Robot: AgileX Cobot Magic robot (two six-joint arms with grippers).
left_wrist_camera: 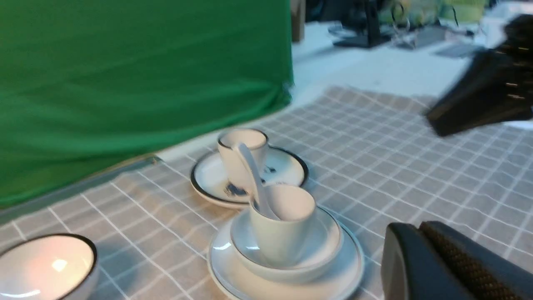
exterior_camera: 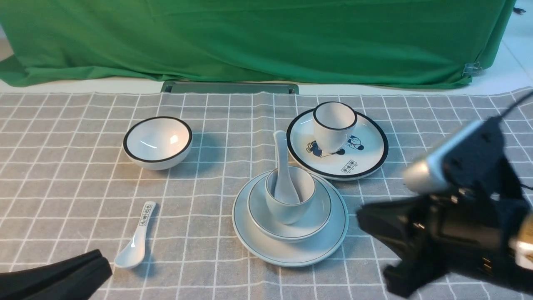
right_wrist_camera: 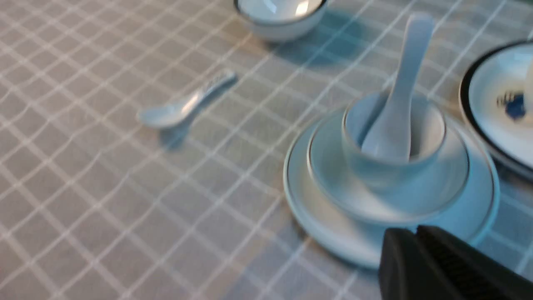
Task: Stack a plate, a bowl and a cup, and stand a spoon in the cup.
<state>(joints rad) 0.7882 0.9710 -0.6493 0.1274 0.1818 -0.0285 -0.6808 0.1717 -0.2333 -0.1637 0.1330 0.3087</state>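
Right gripper [right_wrist_camera: 416, 234] jaws pressed together, empty, just right of the plate [exterior_camera: 291, 252]. Left gripper [left_wrist_camera: 418, 228] closed, empty, well off plate's near-left. On plate: bowl [exterior_camera: 318, 216], cup [exterior_camera: 289, 210] inside, spoon [exterior_camera: 282, 166] standing in cup.

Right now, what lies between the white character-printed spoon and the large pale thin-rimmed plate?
Only bare grey checked cloth; the front view shows it between printed spoon and plate.

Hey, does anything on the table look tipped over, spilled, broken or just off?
Nothing stands out. The plate, bowl and cup sit nested upright, with the spoon standing in the cup, its handle leaning on the rim. I see no spills or chips.
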